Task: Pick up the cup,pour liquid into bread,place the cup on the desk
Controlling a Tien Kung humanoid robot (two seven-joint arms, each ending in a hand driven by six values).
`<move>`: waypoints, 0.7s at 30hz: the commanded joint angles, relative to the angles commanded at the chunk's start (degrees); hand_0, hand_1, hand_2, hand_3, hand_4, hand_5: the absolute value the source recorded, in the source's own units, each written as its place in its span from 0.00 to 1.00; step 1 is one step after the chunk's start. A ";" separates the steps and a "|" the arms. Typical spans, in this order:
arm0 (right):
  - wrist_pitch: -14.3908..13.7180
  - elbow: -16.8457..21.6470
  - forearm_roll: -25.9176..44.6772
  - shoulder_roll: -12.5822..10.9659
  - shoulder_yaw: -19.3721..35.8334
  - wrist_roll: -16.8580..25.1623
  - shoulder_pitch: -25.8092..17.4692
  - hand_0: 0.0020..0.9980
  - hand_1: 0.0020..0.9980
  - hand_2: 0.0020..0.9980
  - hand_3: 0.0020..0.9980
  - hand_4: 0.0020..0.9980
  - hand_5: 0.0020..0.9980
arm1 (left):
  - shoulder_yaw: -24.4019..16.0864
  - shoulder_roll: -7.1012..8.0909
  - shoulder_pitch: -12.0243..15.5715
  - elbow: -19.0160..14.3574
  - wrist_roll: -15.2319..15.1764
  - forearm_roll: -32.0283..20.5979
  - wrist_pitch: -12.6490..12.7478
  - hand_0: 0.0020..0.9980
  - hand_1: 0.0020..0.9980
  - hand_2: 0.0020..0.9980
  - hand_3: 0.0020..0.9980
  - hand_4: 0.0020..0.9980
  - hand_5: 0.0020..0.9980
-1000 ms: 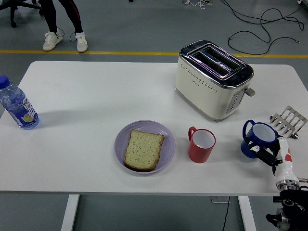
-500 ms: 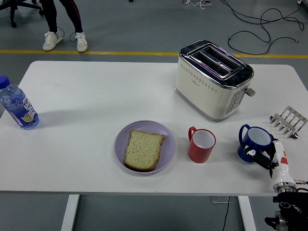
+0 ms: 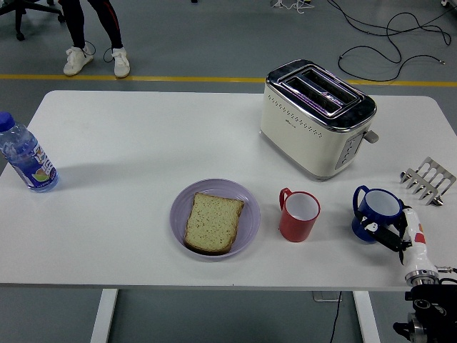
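A blue cup [image 3: 378, 209] stands upright at the right of the white table [image 3: 128, 136], its handle pointing left. My right hand [image 3: 389, 234] comes up from the lower right corner, and its dark fingers [image 3: 382, 234] curl against the cup's lower right side. A slice of bread [image 3: 213, 222] lies on a lilac plate [image 3: 246, 200] near the front middle. An empty red cup [image 3: 298, 216] stands between the plate and the blue cup. My left arm is out of view.
A cream toaster [image 3: 316, 118] stands behind the cups. A metal toast rack [image 3: 427, 180] sits at the right edge and a water bottle [image 3: 27, 158] at the far left. A person's legs [image 3: 93, 43] show beyond the far left corner.
The blue cup and my right hand have shifted together a little left and toward the table's near edge, and the cup now sits lower.
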 joint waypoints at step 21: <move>0.79 -0.48 -4.22 0.18 0.41 -1.64 0.10 0.71 0.59 0.65 0.66 0.80 0.11 | 0.09 -0.05 -0.40 0.00 0.04 -0.14 0.03 0.67 0.71 0.74 0.65 0.41 0.94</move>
